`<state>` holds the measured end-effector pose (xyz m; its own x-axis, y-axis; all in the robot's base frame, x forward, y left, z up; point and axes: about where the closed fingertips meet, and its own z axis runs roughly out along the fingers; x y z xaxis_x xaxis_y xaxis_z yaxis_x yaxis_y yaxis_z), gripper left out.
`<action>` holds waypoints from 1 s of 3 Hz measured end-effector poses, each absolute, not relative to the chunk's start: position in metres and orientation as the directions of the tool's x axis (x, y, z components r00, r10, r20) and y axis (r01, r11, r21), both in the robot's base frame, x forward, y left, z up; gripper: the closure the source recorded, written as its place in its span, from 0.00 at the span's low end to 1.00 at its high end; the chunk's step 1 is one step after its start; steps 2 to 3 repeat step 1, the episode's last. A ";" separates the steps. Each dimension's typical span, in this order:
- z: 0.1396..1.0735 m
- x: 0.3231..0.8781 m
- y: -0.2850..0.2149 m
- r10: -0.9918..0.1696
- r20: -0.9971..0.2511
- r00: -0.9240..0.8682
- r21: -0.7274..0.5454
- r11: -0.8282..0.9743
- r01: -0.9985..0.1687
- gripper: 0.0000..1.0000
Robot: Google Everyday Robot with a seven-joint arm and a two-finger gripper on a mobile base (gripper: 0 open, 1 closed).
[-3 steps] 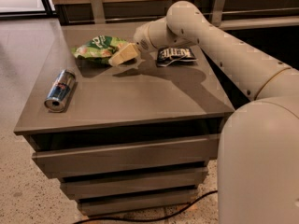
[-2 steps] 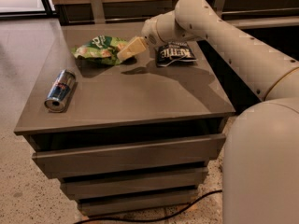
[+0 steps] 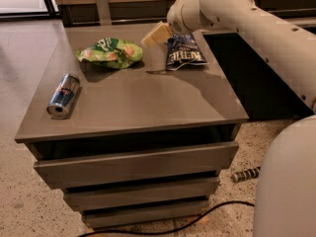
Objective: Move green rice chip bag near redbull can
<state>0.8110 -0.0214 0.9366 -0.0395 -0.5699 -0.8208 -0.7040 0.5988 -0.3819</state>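
Note:
The green rice chip bag (image 3: 109, 52) lies crinkled on the grey cabinet top (image 3: 148, 98), at the back left. The redbull can (image 3: 63, 96) lies on its side near the left front edge, well apart from the bag. My gripper (image 3: 155, 34) hangs above the top, just right of the green bag and left of a dark blue bag, touching neither. It holds nothing that I can see. My arm reaches in from the upper right.
A dark blue bag with white lettering (image 3: 183, 53) lies at the back right of the top. Drawers (image 3: 138, 164) sit below the front edge. A black cable (image 3: 197, 220) and a small striped object (image 3: 245, 174) lie on the floor.
My gripper has risen and drawn back to the right, away from the green bag. The bag and the can have stayed in place.

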 end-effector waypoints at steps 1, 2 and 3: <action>0.939 0.812 -0.023 -0.576 -0.816 -0.034 -0.396 0.601 -0.695 0.00; 0.939 0.812 -0.023 -0.576 -0.816 -0.034 -0.396 0.601 -0.695 0.00; 0.939 0.812 -0.023 -0.576 -0.816 -0.034 -0.396 0.601 -0.695 0.00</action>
